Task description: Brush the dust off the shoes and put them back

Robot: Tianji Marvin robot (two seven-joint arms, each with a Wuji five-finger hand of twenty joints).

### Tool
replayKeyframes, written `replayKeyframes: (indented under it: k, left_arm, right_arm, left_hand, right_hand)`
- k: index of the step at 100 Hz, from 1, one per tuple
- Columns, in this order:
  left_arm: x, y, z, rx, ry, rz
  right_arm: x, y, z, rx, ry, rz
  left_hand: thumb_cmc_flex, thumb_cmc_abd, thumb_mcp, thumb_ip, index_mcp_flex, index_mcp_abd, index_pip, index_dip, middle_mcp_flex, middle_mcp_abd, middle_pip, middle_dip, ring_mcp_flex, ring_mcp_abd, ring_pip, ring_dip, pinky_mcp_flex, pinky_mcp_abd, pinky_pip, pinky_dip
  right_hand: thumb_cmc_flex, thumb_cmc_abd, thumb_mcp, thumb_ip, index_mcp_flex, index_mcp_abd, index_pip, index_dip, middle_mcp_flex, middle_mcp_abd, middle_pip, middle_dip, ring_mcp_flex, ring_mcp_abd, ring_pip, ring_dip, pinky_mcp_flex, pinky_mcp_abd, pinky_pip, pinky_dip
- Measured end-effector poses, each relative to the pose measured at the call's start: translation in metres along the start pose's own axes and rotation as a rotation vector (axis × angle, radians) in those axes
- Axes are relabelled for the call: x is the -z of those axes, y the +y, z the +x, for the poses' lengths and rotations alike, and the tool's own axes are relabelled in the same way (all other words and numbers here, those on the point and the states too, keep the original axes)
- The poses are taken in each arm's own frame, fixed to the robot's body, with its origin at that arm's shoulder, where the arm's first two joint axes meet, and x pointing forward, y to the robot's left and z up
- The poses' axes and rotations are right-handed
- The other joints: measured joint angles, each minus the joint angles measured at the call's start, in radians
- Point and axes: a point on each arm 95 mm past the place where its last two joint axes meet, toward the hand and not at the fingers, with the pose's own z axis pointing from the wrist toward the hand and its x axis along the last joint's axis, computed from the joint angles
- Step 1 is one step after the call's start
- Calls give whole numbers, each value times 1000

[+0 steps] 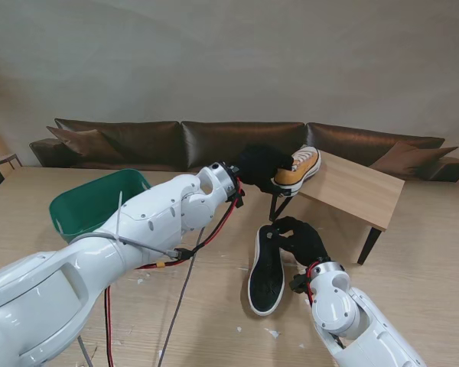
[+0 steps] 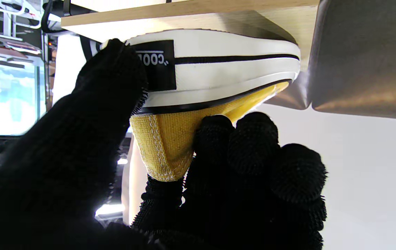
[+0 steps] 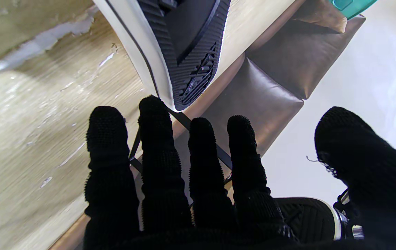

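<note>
A yellow canvas shoe (image 1: 299, 168) with a white sole rests on the small raised wooden table (image 1: 359, 191). My left hand (image 1: 258, 164) in its black glove is shut on the shoe's heel. In the left wrist view the thumb lies on the sole's heel patch and the fingers (image 2: 253, 146) press the yellow canvas of the shoe (image 2: 219, 69). A second shoe (image 1: 266, 267) lies sole-up on the big table. My right hand (image 1: 300, 235) hovers at that shoe's far end, open. The right wrist view shows the hand (image 3: 184, 180) with spread fingers holding nothing, the black tread (image 3: 187, 45) just beyond them.
A green bin (image 1: 96, 205) stands on the left side of the big table. A brown leather sofa (image 1: 214, 141) runs along the far edge. The small table's dark legs (image 1: 369, 245) stand right of the sole-up shoe. White flecks (image 1: 271, 332) dot the wood near me.
</note>
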Motion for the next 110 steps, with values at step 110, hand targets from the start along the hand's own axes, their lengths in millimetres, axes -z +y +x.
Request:
replayKeyframes:
  k: [110]
  left_arm:
    - [-19, 17, -1, -18, -13, -37]
  right_arm:
    - [10, 10, 5, -48, -29, 10]
  left_hand:
    - [22, 50, 48, -37, -81, -44, -27, -284, -164, 19, -57, -154, -201, 19, 5, -38, -194, -12, 10, 54]
  right_hand:
    - [0, 0, 0, 0, 0, 12, 0, 0, 1, 5, 0, 0, -1, 2, 8, 0, -7, 8, 0, 0]
